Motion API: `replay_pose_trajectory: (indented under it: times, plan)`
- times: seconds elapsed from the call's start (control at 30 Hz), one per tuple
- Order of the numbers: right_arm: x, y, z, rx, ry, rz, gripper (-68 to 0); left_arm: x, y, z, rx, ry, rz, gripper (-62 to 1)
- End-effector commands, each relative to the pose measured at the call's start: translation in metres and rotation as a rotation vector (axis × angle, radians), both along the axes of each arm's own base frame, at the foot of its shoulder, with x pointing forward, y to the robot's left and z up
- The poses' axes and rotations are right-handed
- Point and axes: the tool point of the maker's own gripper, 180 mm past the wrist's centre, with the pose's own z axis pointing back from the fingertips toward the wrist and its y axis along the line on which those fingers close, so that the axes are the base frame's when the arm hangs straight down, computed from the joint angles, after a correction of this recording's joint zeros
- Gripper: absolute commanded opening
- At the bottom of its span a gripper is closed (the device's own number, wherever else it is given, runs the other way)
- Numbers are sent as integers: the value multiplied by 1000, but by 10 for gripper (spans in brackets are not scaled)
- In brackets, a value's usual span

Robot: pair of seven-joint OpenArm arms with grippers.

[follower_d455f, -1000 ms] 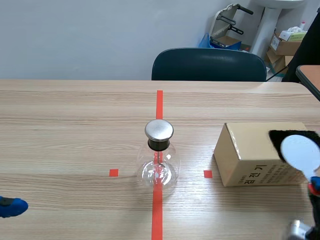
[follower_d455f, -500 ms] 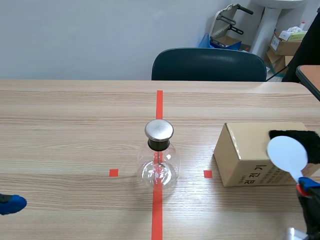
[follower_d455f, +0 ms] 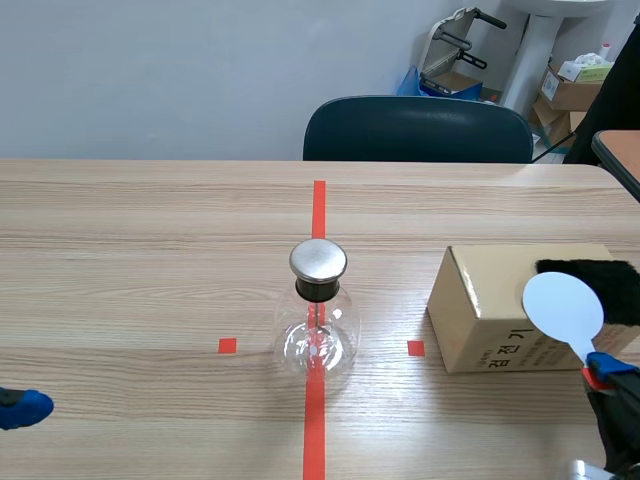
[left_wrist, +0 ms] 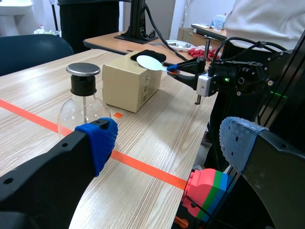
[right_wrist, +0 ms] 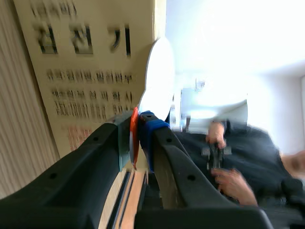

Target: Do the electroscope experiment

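beside the cardboard box (follower_d455f: 484, 312), the right gripper (right_wrist: 141, 125) pinches the white paddle (follower_d455f: 563, 307) while the left gripper (left_wrist: 169, 137) sits spread.

Right hand (follower_d455f: 603, 372) has carried the white paddle (follower_d455f: 563, 305) leftward — nearer the flask (follower_d455f: 318, 338).

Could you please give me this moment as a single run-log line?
left claw: open, empty | right claw: shut on white paddle, disc by box | electroscope: upright mid-table, untouched
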Motion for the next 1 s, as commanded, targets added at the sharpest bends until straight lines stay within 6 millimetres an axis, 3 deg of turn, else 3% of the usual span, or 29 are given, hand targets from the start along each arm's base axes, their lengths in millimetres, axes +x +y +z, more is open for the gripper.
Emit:
replay_pose_trajectory:
  times: [0.0,0.1,0.17,0.33,0.43,0.6,0.67,0.73,0.87,0.97]
  plan:
    - [4,-19,8,-27,-48,-106,-658,1,-4,10,-43,-16,-3,-144]
    - [5,-48,9,-41,-52,-267,-658,1,-4,10,-43,-16,-3,-144]
    - [5,-52,9,-43,-52,-287,-658,1,-4,10,-43,-16,-3,-144]
    - [3,-10,6,-20,-37,-60,-658,1,-4,10,-43,-16,-3,-144]
    - [2,-4,6,-16,-40,-34,-658,1,-4,10,-43,-16,-3,-144]
    - [4,-46,7,-37,-45,-267,-658,1,-4,10,-43,-16,-3,-144]
    - [3,-54,7,-41,-45,-308,-658,1,-4,10,-43,-16,-3,-144]
    - [4,-47,7,-38,-44,-272,-658,1,-4,10,-43,-16,-3,-144]
    - [2,-9,5,-18,-37,-61,-658,1,-4,10,-43,-16,-3,-144]
    - [0,-3,5,-15,-37,-26,-658,1,-4,10,-43,-16,-3,-144]
